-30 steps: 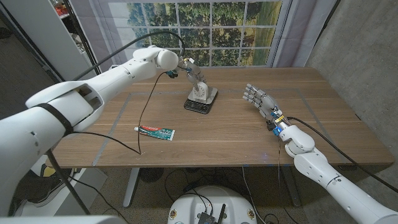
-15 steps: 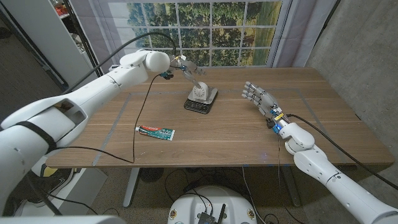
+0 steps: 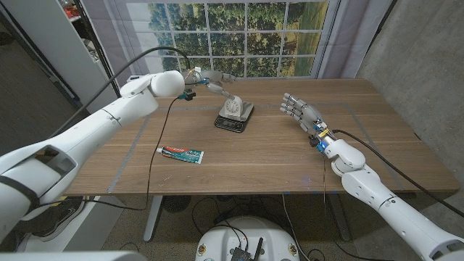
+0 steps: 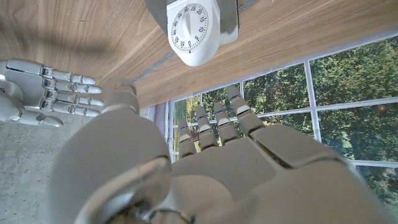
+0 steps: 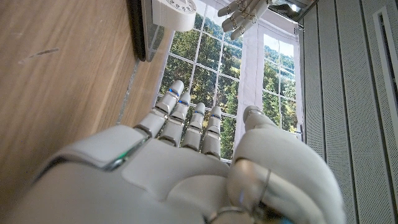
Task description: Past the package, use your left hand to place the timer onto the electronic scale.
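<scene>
The white round timer (image 3: 232,107) stands on the dark electronic scale (image 3: 233,119) at the middle of the table's far half. My left hand (image 3: 210,78) hovers behind and to the left of it, clear of it, fingers apart and holding nothing. In the left wrist view the timer (image 4: 196,31) shows its dial on the grey scale plate (image 4: 230,17), beyond my left hand (image 4: 205,162). The package, a toothpaste tube (image 3: 181,154), lies nearer on the left. My right hand (image 3: 299,112) stands open to the right of the scale.
The wooden table (image 3: 275,159) runs to a window wall behind it. A black cable (image 3: 156,145) hangs from my left arm across the table's left side. In the right wrist view, the scale's edge (image 5: 138,28) and my left hand (image 5: 245,11) lie beyond my right hand (image 5: 186,162).
My left hand has let go of the timer and drawn back to the left, away from the scale. The timer stays on the scale. The right hand has barely moved.
</scene>
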{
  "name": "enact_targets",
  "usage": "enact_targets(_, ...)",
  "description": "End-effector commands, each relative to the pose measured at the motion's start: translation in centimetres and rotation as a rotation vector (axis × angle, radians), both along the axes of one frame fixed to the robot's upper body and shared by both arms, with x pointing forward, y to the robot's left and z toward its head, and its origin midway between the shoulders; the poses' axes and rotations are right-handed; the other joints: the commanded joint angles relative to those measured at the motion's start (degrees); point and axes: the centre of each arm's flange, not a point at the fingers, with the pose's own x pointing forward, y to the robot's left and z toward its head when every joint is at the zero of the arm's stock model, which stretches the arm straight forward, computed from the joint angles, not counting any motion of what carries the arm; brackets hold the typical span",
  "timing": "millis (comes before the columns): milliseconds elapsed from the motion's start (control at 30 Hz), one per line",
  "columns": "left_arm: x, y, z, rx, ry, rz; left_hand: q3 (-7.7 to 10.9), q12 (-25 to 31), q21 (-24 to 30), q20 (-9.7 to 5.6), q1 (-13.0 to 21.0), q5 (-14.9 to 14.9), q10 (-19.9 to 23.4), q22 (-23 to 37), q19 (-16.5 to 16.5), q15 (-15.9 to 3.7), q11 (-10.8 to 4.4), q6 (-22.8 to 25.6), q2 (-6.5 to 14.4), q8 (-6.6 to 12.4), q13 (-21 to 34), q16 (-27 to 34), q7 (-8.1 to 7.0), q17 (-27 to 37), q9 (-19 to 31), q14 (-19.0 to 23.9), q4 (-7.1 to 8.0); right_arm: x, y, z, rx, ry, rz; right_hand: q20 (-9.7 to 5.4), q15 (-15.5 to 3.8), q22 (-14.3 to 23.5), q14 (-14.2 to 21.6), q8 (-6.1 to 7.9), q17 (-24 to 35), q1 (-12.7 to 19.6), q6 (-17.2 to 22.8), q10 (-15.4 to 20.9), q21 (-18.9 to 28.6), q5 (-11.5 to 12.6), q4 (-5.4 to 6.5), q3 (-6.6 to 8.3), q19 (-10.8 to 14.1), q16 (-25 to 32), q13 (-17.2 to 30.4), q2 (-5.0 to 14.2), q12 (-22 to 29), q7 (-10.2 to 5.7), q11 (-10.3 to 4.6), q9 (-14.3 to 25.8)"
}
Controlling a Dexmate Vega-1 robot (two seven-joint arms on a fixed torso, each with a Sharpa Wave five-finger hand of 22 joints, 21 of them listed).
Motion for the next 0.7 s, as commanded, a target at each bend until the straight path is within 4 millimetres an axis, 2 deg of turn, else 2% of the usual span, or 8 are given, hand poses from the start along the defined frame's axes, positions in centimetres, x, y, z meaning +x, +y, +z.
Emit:
enact_targets(33, -4.2, 2.4, -1.4, -0.153, -0.069, -0.039, 0.0, 0.5, -0.22, -0.5, -0.59, -0.19, 0.84, 0.04, 0.19, -0.67, 0.09, 0.9, -0.01, 0.6, -0.13, 0.21, 0.13, 0.04, 0.01, 0.16, -0.07, 0.4, 0.5, 0.7, -0.015, -0.009, 0.004, -0.42, -5.86, 0.26, 0.66, -0.07, 0.17, -0.63, 0.31, 0.41, -0.33, 0.06, -0.43, 0.13, 0.64, -0.03, -0.01, -0.14, -0.07, -0.16, -0.24, 0.17)
enact_targets(333, -5.9, 4.7, -2.6, -0.318, -0.047, -0.118, 0.08, 0.92, -0.41, -0.87, -0.77, -0.17, 1.95, 0.04, 0.69, -1.34, -0.36, 2.19, 0.19, 0.95, -0.4, 0.42, 0.85, 0.06, -0.02, 1.14, -0.22, 1.0, 1.2, 1.7, -0.037, -0.027, 0.012, -0.41, -5.77, 0.26, 0.68, -0.06, 0.18, -0.74, 0.37, 0.58, -0.66, 0.05, -0.57, 0.19, 0.76, -0.06, -0.02, -0.13, -0.02, -0.13, -0.2, 0.17)
enact_targets(700, -7.2, 5.8, -5.8, -0.451, -0.028, -0.196, 0.2, 1.15, -0.61, -1.0, -0.78, -0.14, 2.6, 0.06, 0.99, -1.88, -0.88, 2.86, 0.36, 1.03, -0.61, 0.46, 0.82, 0.05, -0.04, 1.7, -0.42, 1.6, 2.3, 2.9, -0.065, -0.027, 0.011, -0.42, -5.83, 0.27, 0.68, -0.08, 0.22, -0.97, 0.36, 0.51, -1.02, 0.04, -0.62, 0.22, 0.91, -0.07, -0.04, -0.07, -0.07, -0.19, 0.06, 0.16)
